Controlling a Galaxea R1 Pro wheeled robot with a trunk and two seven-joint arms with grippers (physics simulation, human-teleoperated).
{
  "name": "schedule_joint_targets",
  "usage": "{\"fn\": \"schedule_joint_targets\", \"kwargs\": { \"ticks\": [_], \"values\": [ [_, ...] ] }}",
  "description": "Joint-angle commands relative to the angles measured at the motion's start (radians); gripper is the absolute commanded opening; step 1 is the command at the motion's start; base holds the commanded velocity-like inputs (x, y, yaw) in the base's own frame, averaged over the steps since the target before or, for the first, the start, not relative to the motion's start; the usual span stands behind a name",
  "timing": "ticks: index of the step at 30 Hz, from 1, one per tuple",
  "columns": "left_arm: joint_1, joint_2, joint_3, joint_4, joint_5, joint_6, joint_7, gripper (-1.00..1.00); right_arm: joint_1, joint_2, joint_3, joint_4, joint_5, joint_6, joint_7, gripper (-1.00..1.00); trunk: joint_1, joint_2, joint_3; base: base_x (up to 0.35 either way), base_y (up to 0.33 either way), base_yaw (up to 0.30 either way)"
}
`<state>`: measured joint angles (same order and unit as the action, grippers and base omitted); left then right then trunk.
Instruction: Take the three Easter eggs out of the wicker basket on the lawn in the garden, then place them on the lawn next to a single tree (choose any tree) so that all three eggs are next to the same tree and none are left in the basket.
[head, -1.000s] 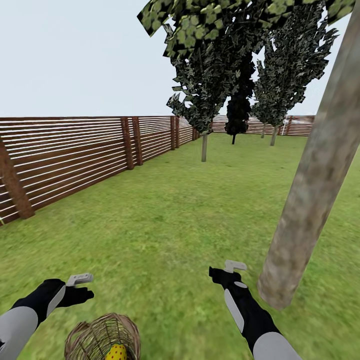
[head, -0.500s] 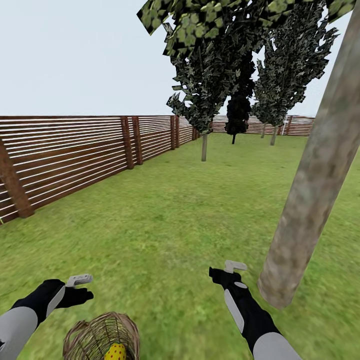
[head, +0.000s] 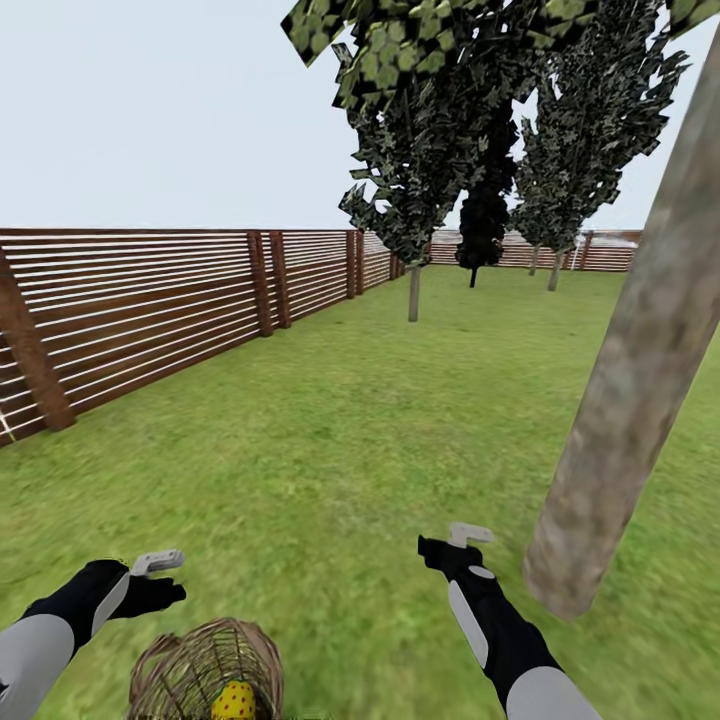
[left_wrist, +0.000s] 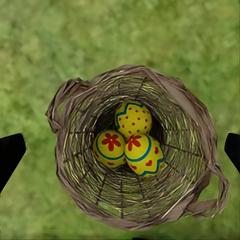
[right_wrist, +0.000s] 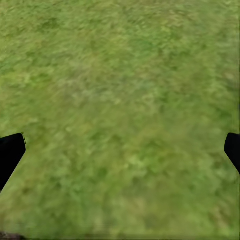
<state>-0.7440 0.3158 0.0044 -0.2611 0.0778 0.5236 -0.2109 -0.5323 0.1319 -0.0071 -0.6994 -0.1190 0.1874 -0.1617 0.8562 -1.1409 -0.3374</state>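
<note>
The wicker basket (left_wrist: 75, 165) sits on the lawn (head: 350, 440), straight under my left gripper (head: 150, 588). Three yellow Easter eggs lie together in its bottom: a dotted one (left_wrist: 133, 119), one with a red flower (left_wrist: 110, 148) and one with a blue band (left_wrist: 145, 155). The left gripper is open, its black fingertips (left_wrist: 10, 152) wide apart and above the rim. In the head view the basket (head: 190, 665) shows one egg (head: 233, 700). My right gripper (head: 445, 552) hangs open over bare grass, a short way left of the foot of the leaning grey-brown tree (head: 625, 400).
A brown slatted fence (head: 150, 310) runs along the left and the far end of the lawn. Thin-trunked trees (head: 413, 290) and a dark narrow tree (head: 482, 230) stand far ahead. Open grass lies between the basket and the thick trunk.
The whole head view has shifted slightly, so the camera moved. The basket and the eggs have shifted slightly up and right relative to both arms.
</note>
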Motion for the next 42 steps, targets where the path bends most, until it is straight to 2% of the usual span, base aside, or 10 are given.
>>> {"fn": "schedule_joint_targets", "kwargs": {
  "ticks": [1, 15, 42],
  "values": [
    [0.000, 0.000, 0.000, -0.001, 0.008, 0.007, 0.000, 1.00, 0.000, 0.000, -0.001, -0.001, -0.010, 0.004, -0.004, 1.00, 0.004, -0.008, -0.005, 0.000, 0.000, 0.212],
    [0.000, -0.001, -0.001, -0.001, 0.005, 0.001, 0.005, 1.00, 0.000, 0.000, -0.001, 0.001, -0.010, 0.004, -0.005, 1.00, 0.058, -0.106, -0.054, 0.000, 0.000, 0.231],
    [0.000, -0.004, -0.009, -0.004, -0.001, -0.005, -0.001, 1.00, 0.000, 0.000, -0.001, 0.001, -0.010, 0.004, -0.005, 1.00, 0.161, -0.295, -0.139, 0.000, 0.000, 0.013]
  ]
}}
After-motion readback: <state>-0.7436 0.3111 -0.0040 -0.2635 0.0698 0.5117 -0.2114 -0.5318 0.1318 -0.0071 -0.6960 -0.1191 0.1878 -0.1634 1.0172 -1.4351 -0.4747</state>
